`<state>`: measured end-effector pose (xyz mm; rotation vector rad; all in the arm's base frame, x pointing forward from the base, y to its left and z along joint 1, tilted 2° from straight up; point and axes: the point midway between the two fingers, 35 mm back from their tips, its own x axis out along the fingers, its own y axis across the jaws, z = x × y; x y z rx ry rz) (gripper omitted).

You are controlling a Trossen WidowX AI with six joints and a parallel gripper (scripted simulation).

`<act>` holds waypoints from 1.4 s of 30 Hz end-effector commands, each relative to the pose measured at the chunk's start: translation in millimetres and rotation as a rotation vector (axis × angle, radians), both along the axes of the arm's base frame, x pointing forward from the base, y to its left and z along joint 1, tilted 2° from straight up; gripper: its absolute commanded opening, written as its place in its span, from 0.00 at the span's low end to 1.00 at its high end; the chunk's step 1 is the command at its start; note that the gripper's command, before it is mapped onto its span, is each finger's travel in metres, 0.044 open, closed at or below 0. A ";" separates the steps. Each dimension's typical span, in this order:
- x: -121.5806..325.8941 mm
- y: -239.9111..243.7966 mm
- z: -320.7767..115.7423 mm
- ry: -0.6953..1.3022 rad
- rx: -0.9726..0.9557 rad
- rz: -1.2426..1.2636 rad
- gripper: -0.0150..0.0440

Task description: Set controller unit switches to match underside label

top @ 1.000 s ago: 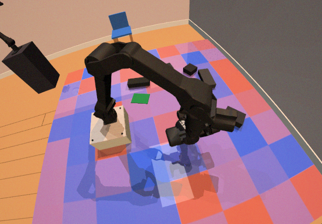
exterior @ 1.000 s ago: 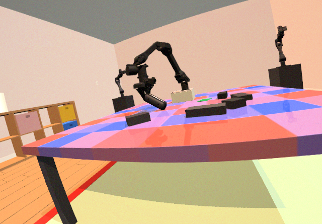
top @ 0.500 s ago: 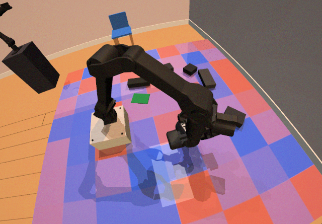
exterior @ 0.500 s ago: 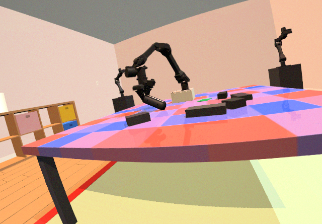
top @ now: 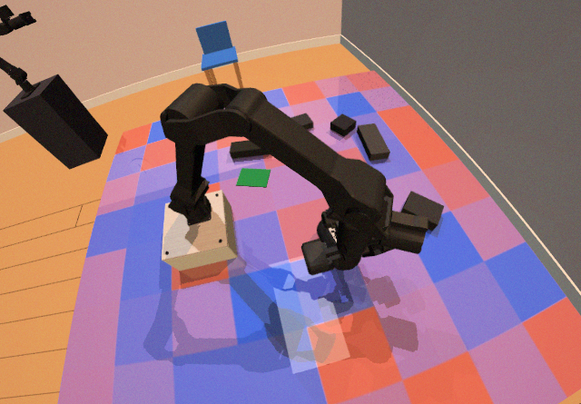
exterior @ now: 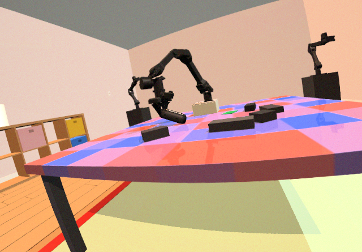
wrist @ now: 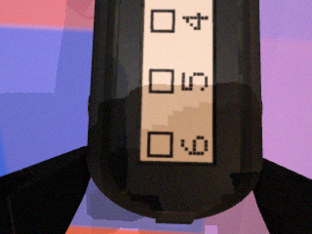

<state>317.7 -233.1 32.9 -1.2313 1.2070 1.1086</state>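
Observation:
My gripper (top: 336,248) (exterior: 162,109) is shut on the dark grey controller unit (top: 317,256) (exterior: 173,115) (wrist: 175,192) and holds it tilted a little above the checkered bench, clear of the surface. In the wrist view its underside faces the camera. The pale label (wrist: 178,58) shows squares 4, 5 and 6, all three empty. Squares 1 to 3 are out of frame. The switches on the top side are hidden.
Several dark blocks lie on the bench: a long one (top: 372,142) (exterior: 231,123), a small cube (top: 342,124), another (top: 245,148) and one by the wrist (top: 423,208). A flat green square (top: 253,177) lies mid-bench. The arm's beige base block (top: 199,242) stands at left.

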 end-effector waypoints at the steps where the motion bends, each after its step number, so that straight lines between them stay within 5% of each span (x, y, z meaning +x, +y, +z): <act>1: 0.7 4.3 -7.6 0.011 0.020 0.016 0.83; 42: 1.9 -8.0 -37.8 0.012 0.019 0.016 0.83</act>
